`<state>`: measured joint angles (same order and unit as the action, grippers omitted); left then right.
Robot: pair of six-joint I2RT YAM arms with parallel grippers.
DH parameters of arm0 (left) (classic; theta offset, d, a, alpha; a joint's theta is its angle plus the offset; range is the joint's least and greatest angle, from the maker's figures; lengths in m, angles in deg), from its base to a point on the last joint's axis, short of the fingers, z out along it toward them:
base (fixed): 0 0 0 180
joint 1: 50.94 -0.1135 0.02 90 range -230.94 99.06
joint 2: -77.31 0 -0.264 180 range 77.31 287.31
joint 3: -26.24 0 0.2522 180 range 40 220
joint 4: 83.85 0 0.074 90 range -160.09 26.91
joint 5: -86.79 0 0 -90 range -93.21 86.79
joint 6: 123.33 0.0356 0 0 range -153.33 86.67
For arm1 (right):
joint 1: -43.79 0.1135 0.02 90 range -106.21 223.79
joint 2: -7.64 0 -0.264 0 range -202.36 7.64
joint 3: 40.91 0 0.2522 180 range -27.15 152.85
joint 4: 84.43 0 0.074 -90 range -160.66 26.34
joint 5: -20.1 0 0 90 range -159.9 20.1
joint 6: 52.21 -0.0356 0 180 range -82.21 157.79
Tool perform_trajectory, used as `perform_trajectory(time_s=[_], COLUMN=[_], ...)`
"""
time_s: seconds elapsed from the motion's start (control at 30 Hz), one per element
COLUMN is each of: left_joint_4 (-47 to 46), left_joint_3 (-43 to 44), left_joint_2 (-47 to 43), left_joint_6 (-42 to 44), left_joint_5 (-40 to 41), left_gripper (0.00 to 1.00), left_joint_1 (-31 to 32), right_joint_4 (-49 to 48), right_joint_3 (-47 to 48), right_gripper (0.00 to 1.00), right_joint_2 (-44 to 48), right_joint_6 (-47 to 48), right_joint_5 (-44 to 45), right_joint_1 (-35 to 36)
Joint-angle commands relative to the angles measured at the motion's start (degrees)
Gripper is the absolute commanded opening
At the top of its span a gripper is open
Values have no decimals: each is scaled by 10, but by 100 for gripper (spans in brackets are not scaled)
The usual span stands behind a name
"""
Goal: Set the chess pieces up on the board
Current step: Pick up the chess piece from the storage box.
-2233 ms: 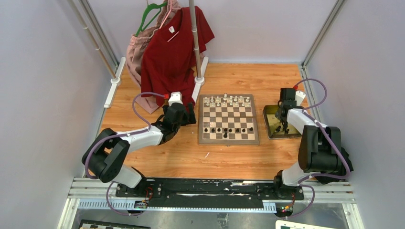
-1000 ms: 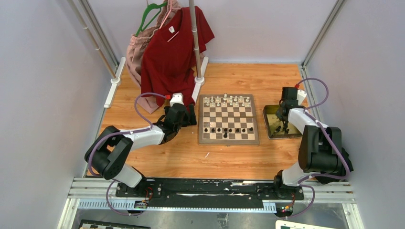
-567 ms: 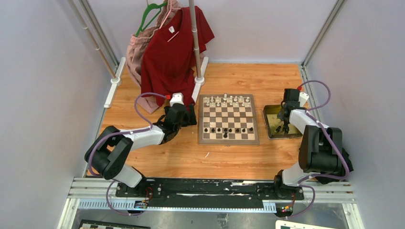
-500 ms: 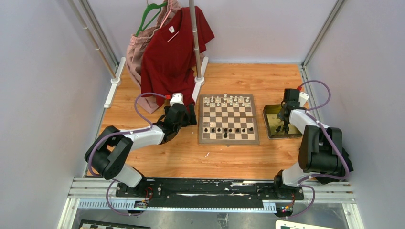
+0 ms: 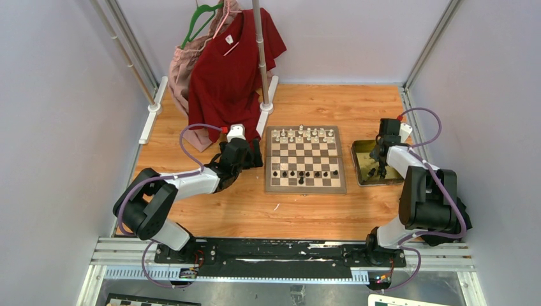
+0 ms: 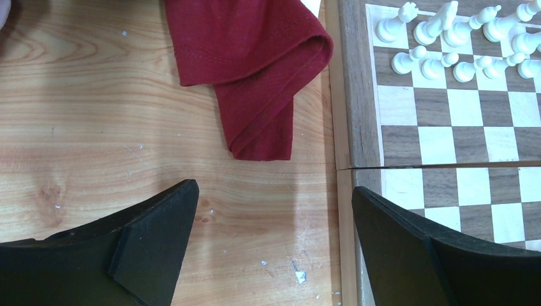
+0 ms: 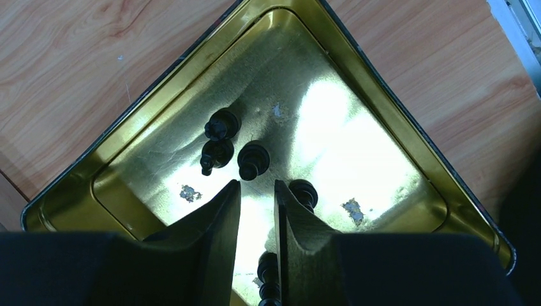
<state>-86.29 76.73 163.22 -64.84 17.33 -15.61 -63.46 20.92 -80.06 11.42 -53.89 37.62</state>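
While the left pincer (image 6: pixel 273 188) gapes wide and empty over the desk (image 6: pixel 96 127), just beside the board (image 6: pixel 357 95) and the hem of a red shirt (image 6: pixel 255 64), the right pincer (image 7: pixel 255 185) stands narrowly parted above a gold tray (image 7: pixel 383 95) holding black chess pieces (image 7: pixel 253 159); one shows in its gap, gripped or not I cannot tell. On the board, more black chess pieces stand toward the near edge; white chess pieces (image 5: pixel 305 134) fill the far rows.

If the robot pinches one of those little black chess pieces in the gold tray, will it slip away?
Quite possibly: the black pieces look glossy and rounded, so they may squirt out of a pinch. The tray floor looks smooth and shiny, so a nudged piece would likely slide or roll.
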Motion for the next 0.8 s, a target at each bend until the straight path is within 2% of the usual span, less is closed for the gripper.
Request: perform_trajectory(time_s=[0.0, 0.43, 0.77], left_joint_4=[-16, -17, -18], left_joint_3=[5, 7, 7], left_joint_2=[5, 11, 16], left_joint_6=[1, 2, 0], left_joint_5=[5, 3, 3], left_gripper=[96, 96, 96], left_joint_1=[-4, -4, -4], right_joint_4=[-8, -13, -22], right_joint_3=[16, 24, 22], right_gripper=[32, 33, 27], right_joint_2=[-9, -19, -26], right_joint_6=[0, 4, 5], right_joint_5=[-13, -17, -23], right_joint_1=[-11, -16, -23])
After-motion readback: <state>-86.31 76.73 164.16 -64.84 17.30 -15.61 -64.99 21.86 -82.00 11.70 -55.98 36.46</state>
